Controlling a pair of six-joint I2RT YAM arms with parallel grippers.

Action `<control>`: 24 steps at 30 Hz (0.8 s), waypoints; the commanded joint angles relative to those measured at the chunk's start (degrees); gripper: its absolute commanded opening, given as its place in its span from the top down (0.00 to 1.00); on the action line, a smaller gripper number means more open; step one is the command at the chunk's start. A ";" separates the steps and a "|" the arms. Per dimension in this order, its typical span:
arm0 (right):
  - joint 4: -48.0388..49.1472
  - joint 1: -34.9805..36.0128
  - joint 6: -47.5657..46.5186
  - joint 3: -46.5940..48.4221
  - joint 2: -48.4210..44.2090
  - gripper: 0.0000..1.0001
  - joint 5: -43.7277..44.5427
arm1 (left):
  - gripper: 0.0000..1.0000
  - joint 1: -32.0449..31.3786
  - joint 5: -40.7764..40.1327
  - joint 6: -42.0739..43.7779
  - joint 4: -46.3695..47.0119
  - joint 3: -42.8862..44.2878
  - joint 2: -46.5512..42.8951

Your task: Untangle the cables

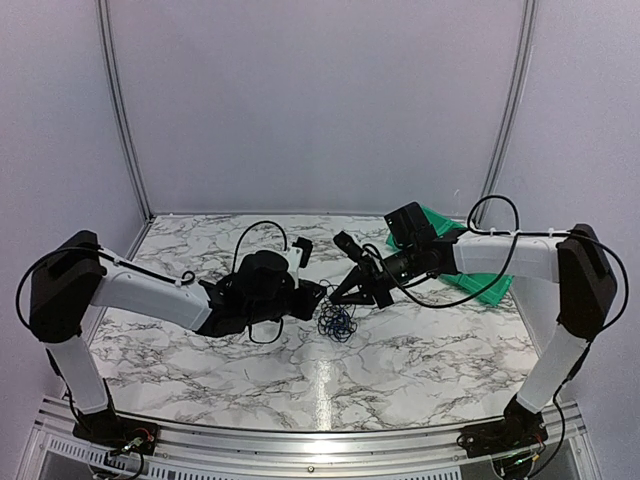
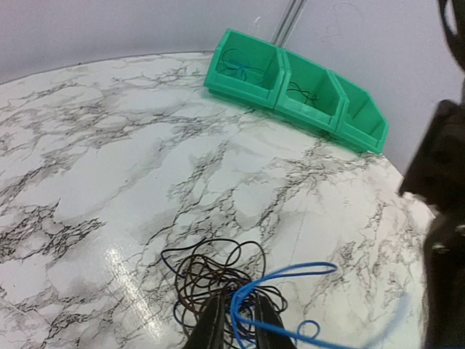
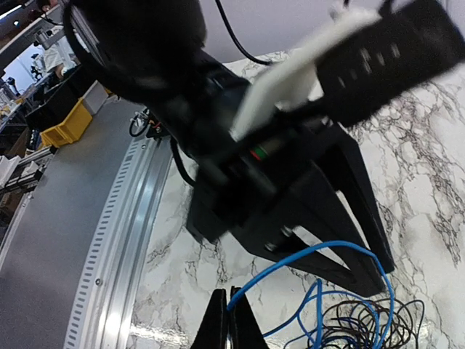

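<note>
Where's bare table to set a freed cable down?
Free: the table in front of the cables, and its far-left corner. Crowded: centre, where left gripper and right gripper meet at them; green bins take far right.

The cables (image 1: 337, 322) are one bright blue strand among black and dark brown ones, on a table (image 1: 420, 350) of white marble pattern with grey-black veins. At 1 o'clock in the left wrist view sit green bins (image 2: 312, 94); the arms (image 1: 150, 292) are white with black joints.
</note>
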 commanded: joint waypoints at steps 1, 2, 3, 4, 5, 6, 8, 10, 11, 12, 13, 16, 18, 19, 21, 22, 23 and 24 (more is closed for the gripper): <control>-4.29 -0.81 -1.16 4.23 -2.91 1.00 -9.98 | 0.85 0.67 -4.66 -1.41 3.37 0.25 5.19; -5.03 -1.07 -1.12 4.86 -3.83 1.00 -11.22 | 0.85 0.99 -4.68 -2.06 3.76 -0.05 6.01; -6.13 -1.53 -0.92 5.44 -4.94 1.00 -12.45 | 0.86 1.22 -4.49 -2.70 4.54 -0.66 6.90; -7.01 -2.02 -0.88 6.11 -6.09 1.00 -13.57 | 0.87 1.52 -4.19 -3.15 5.28 -1.20 7.29; -7.91 -2.52 -0.94 6.88 -7.22 1.00 -14.54 | 0.88 1.73 -3.87 -3.44 6.00 -1.69 7.51; -8.71 -3.14 -0.94 7.67 -8.95 1.00 -15.79 | 0.89 2.02 -3.73 -3.56 6.44 -2.11 7.65; -9.59 -4.60 -0.55 8.97 -11.50 1.00 -17.22 | 0.91 2.59 -3.90 -3.72 6.89 -2.87 7.64; -9.76 -5.86 0.44 10.21 -14.06 1.00 -18.15 | 0.92 3.18 -3.95 -4.06 7.27 -3.80 7.63; -10.29 -6.29 0.61 10.86 -15.25 1.00 -18.46 | 0.92 3.44 -4.00 -4.25 7.52 -4.26 7.57; -11.05 -6.72 0.61 11.70 -16.21 1.00 -18.64 | 0.92 3.66 -3.99 -4.43 7.86 -4.77 7.52; -12.15 -7.04 0.33 12.70 -17.00 1.00 -18.89 | 0.92 3.78 -4.05 -4.60 8.18 -5.25 7.54; -15.76 -7.71 -0.76 15.60 -18.63 1.00 -18.86 | 0.92 4.12 -4.26 -5.41 9.16 -6.88 7.16; -17.47 -8.13 -1.56 16.84 -19.18 1.00 -17.60 | 0.92 4.17 -4.27 -5.42 9.72 -7.81 6.40; -18.36 -8.43 -2.08 17.17 -19.37 1.00 -16.75 | 0.92 4.17 -4.06 -5.10 9.80 -8.27 5.54; -18.71 -9.21 -2.40 17.30 -19.80 1.00 -14.79 | 0.90 4.17 -3.31 -4.07 9.76 -8.80 3.70; -18.71 -9.81 -2.39 17.18 -19.98 1.00 -14.28 | 0.88 4.17 -2.64 -3.57 9.72 -9.08 2.28; -18.70 -10.38 -2.39 17.03 -20.16 1.00 -13.97 | 0.86 4.15 -1.72 -3.07 9.49 -9.37 0.72; -18.76 -10.99 -2.24 16.84 -20.29 1.00 -13.44 | 0.83 4.12 -0.85 -2.59 8.85 -9.45 -1.20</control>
